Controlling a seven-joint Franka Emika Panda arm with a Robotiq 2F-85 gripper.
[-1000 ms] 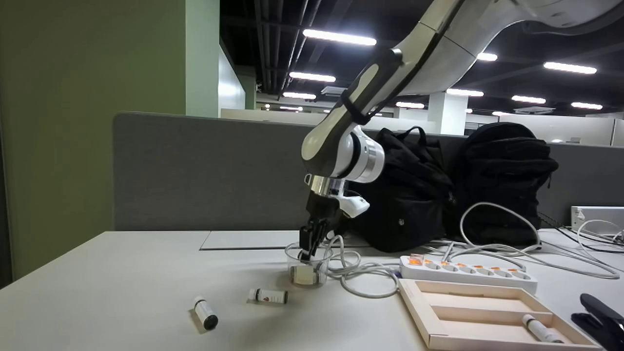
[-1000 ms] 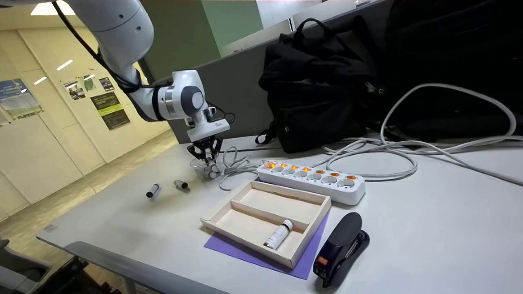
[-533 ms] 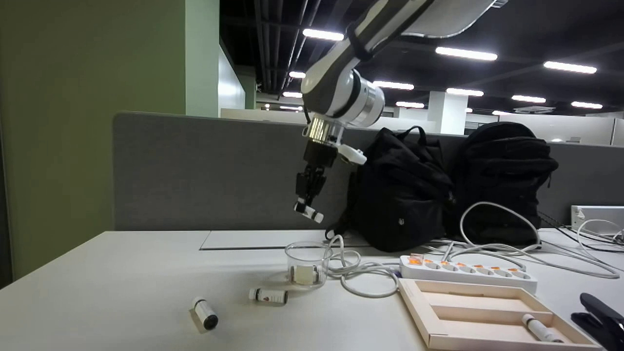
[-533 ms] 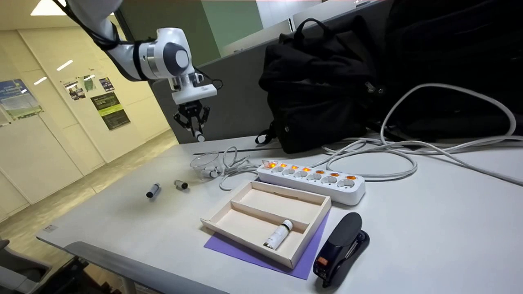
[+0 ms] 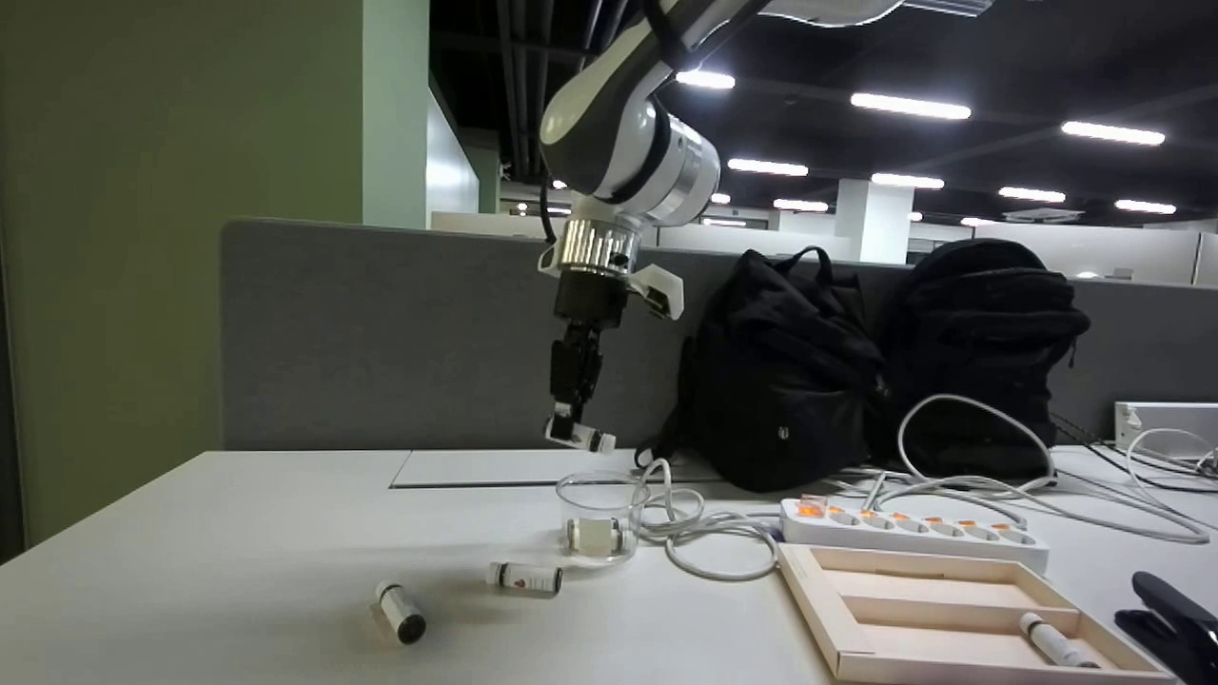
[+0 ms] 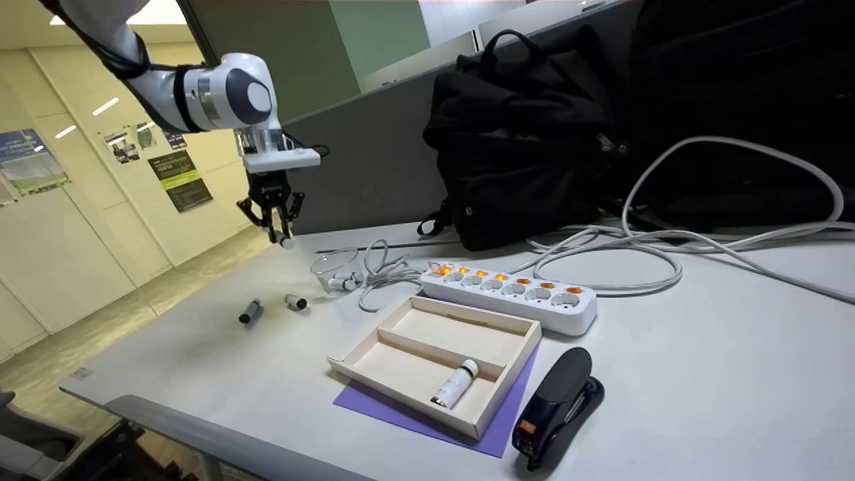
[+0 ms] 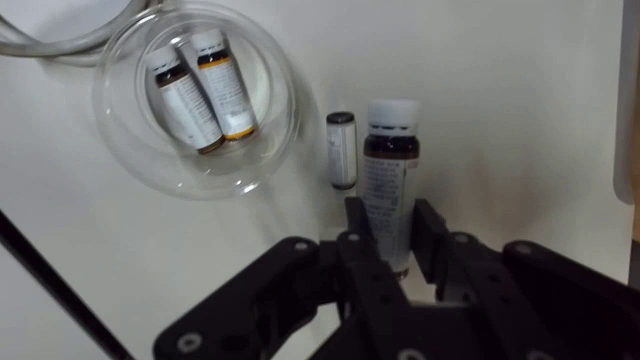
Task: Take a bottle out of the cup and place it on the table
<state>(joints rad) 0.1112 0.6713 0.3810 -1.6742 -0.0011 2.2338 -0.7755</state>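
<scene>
My gripper (image 7: 387, 215) is shut on a small bottle (image 7: 391, 145) with a white cap and pale label. In both exterior views the gripper (image 5: 564, 419) (image 6: 280, 230) holds this bottle (image 5: 588, 438) (image 6: 285, 242) tilted in the air, above the table (image 5: 238, 552) and beside the cup. The clear cup (image 5: 598, 504) stands upright; it also shows in the wrist view (image 7: 117, 120). Two bottles (image 7: 186, 105) (image 7: 227, 95) lie inside it. Two more bottles (image 5: 400, 614) (image 5: 525, 577) lie on the table in front of the cup.
White cable loops (image 5: 704, 528) lie against the cup's side. A power strip (image 5: 913, 533) and a wooden tray (image 5: 828, 628) holding a bottle (image 5: 1056, 642) stand farther along. A black stapler (image 6: 561, 407) is beside the tray. Backpacks (image 5: 780, 381) lean on the grey partition (image 5: 400, 342).
One second ago my gripper was down in the cup. It rose out with a bottle, then moved leftward in both exterior views. The cup and table bottles stayed put.
</scene>
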